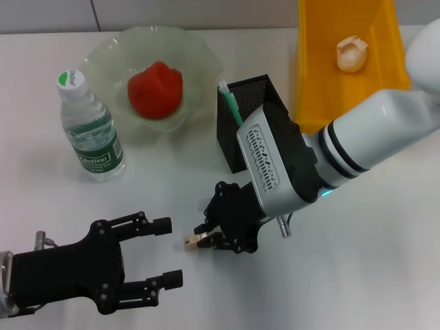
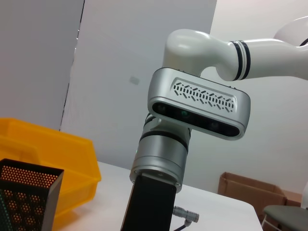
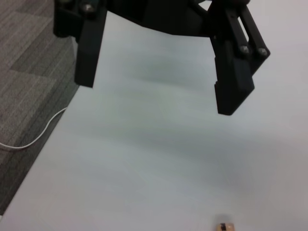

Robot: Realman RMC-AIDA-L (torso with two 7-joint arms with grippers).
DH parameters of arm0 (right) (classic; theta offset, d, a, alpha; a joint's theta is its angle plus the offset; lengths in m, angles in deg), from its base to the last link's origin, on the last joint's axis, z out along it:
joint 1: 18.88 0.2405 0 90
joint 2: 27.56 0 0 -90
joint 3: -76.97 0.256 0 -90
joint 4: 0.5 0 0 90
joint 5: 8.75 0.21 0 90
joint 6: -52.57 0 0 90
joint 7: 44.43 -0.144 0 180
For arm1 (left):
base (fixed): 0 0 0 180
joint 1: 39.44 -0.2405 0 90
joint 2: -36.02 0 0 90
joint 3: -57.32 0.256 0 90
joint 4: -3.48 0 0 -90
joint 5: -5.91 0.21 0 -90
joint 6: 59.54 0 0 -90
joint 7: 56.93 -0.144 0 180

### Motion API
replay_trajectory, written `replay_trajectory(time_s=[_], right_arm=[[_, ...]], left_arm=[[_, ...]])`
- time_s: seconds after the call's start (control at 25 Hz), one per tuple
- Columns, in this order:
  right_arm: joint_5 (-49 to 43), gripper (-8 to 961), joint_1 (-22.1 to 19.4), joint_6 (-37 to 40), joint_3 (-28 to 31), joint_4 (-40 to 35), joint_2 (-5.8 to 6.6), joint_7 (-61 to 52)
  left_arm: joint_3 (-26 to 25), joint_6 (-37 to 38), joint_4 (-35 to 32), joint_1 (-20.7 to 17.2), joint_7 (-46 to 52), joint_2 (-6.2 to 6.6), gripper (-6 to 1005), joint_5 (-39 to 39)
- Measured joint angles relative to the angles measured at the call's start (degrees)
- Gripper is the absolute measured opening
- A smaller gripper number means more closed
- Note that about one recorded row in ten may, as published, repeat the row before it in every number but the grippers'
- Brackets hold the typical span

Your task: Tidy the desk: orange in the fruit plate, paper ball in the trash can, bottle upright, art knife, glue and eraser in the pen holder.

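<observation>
Head view: right end effector (image 1: pixel 203 240) pinching small tan object (image 1: pixel 192 241) mid-desk — left end effector (image 1: pixel 168 251) spread near front edge.

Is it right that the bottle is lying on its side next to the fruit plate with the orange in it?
Not quite. The head view shows the bottle standing upright, cap up, not lying on its side. The rest holds: it is beside the fruit plate, and the orange is in the plate.
</observation>
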Motion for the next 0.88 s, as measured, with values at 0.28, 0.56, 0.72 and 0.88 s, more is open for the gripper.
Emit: replay_trajectory(time_s=[0.28,0.56,0.72,0.88], right_arm=[[0.06,112,-0.63,1.14,1.88,-0.24,0.23,-0.08],[0.11,112,-3.91,9.9,16.07,-0.98,0.5,1.94],[0.13,112,-7.59,15.41,24.95,-1.25,0.58,4.74],[2.11,111,-11.24,20.21,32.79,0.02,0.49,8.89]], left_arm=[[0.0,-0.01,0.0,0.0,0.0,0.0,783,0.0],[-0.13,-0.18,0.0,0.07,0.0,0.01,783,-0.01],[-0.49,-0.25,0.0,0.11,0.0,0.12,783,-0.13],[-1.32,-0.21,0.0,0.24,-0.03,0.05,783,-0.16]])
